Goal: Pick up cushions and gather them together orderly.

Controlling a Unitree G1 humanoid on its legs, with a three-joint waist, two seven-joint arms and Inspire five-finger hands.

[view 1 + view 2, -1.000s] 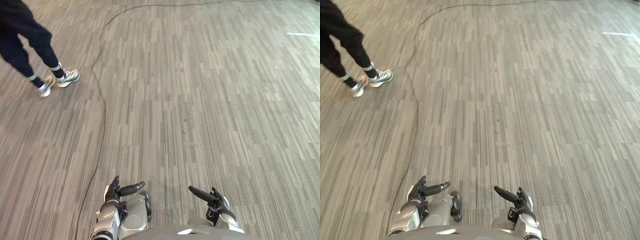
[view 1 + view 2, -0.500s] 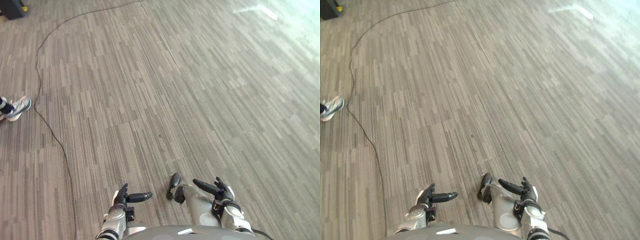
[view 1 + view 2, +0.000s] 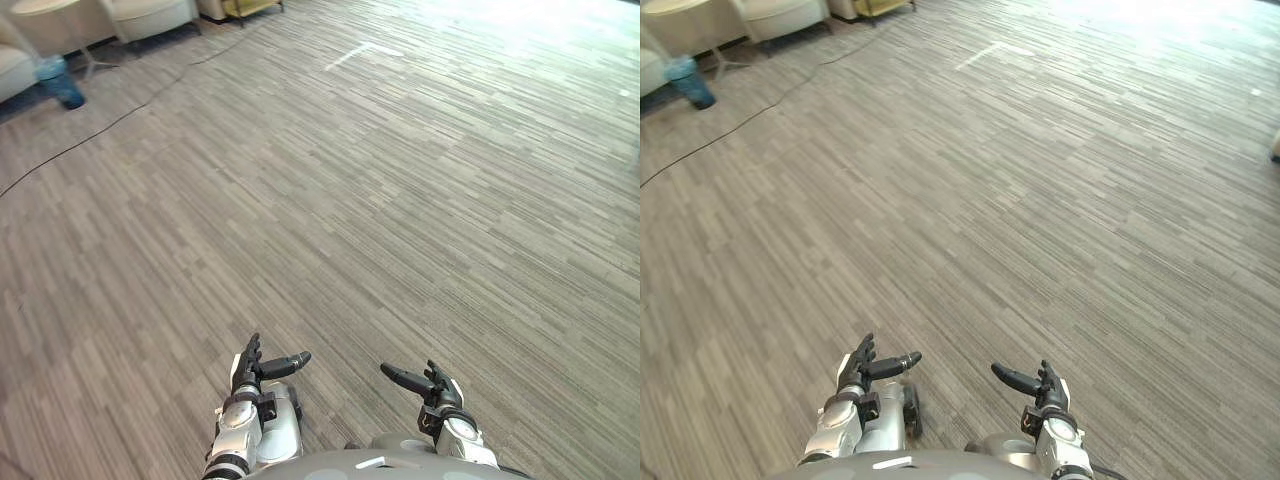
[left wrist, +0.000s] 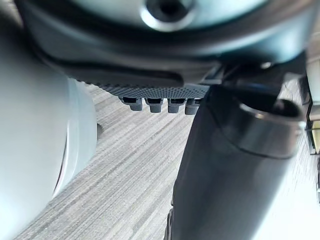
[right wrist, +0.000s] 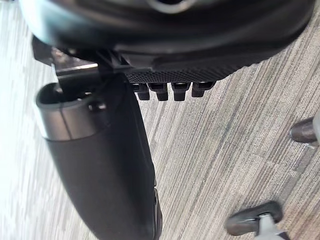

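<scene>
No cushion lies on the floor ahead of me. My left hand (image 3: 250, 366) and right hand (image 3: 432, 386) hang low at the near edge of the eye views, a short way apart. Both are open, each thumb pointing inward, and neither holds anything. In the left wrist view the fingers (image 4: 160, 103) are straight and the thumb (image 4: 230, 165) stands over bare striped carpet. The right wrist view shows the same: straight fingers (image 5: 170, 90), the thumb (image 5: 100, 165), and carpet beyond.
Grey striped carpet (image 3: 400, 200) spreads out ahead. At the far left stand pale upholstered seats (image 3: 150, 14) and a round table (image 3: 48, 6), with a blue container (image 3: 62, 85) on the floor beside them. A thin black cable (image 3: 100, 127) runs along there. White floor tape (image 3: 360, 52) lies farther off.
The camera has swung round: the person's shoes have left the picture, and the seats and blue container have come in. Both hands keep the same open pose.
</scene>
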